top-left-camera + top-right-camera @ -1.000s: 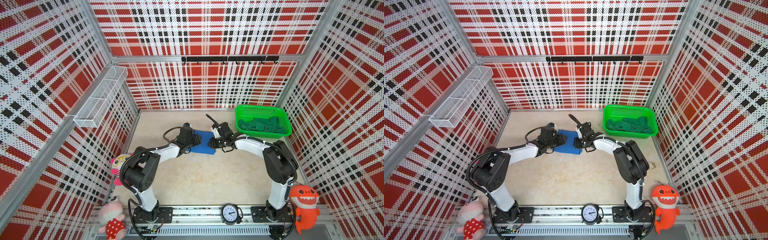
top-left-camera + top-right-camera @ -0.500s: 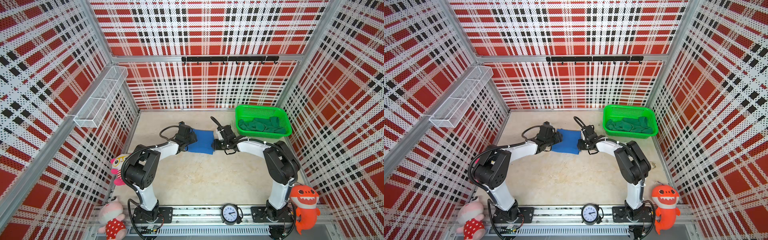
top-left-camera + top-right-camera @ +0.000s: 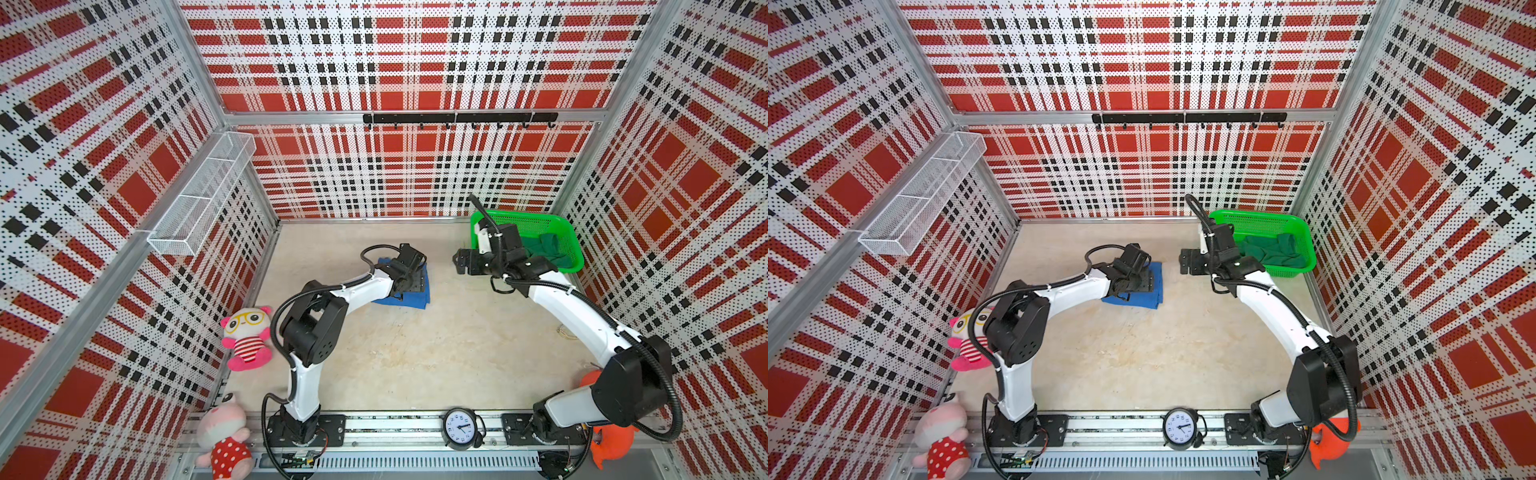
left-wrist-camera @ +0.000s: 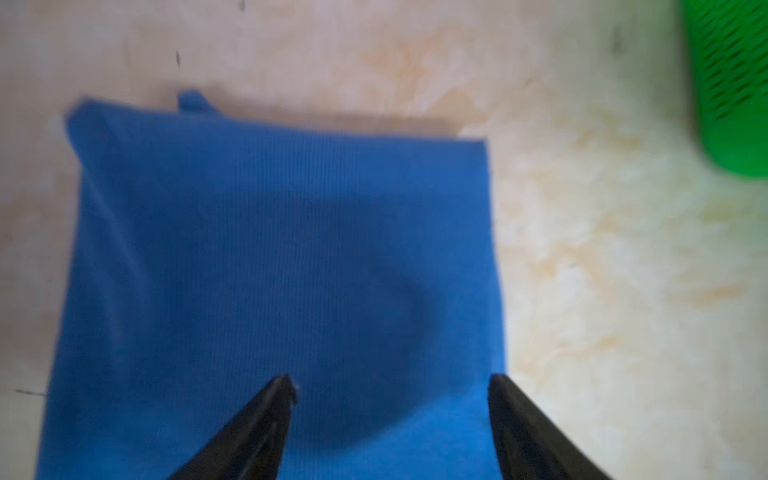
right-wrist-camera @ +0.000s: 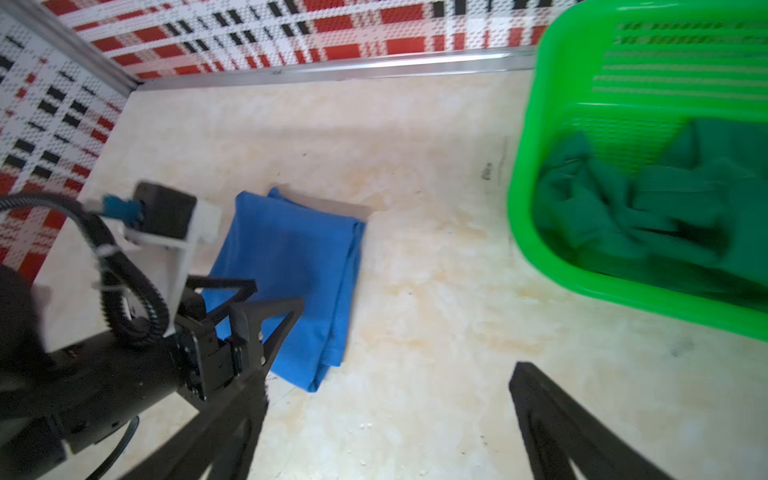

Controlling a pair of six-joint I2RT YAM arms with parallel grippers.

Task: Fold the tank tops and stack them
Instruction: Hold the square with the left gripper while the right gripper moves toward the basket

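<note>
The blue tank top (image 3: 417,297) (image 3: 1152,297) lies folded flat on the table, left of centre near the back. My left gripper (image 3: 417,279) (image 3: 1149,279) hovers over it, open; in the left wrist view its fingers spread above the blue cloth (image 4: 282,257) with nothing between them (image 4: 390,380). My right gripper (image 3: 459,264) (image 3: 1185,262) (image 5: 392,374) stands open over bare table, between the blue tank top (image 5: 291,266) and the basket. The dark green tank top (image 3: 548,253) (image 3: 1273,251) (image 5: 648,208) lies crumpled inside the basket.
The bright green mesh basket (image 3: 536,220) (image 3: 1266,220) (image 5: 582,83) (image 4: 731,104) sits at the back right corner. Plush toys (image 3: 245,336) line the left wall, a clock (image 3: 459,428) stands on the front rail, and a wire shelf (image 3: 199,208) hangs on the left wall.
Both grippers have opened and let go of the blue tank top. The right gripper has pulled away to the right, toward the basket. The left gripper has shifted over the cloth.
</note>
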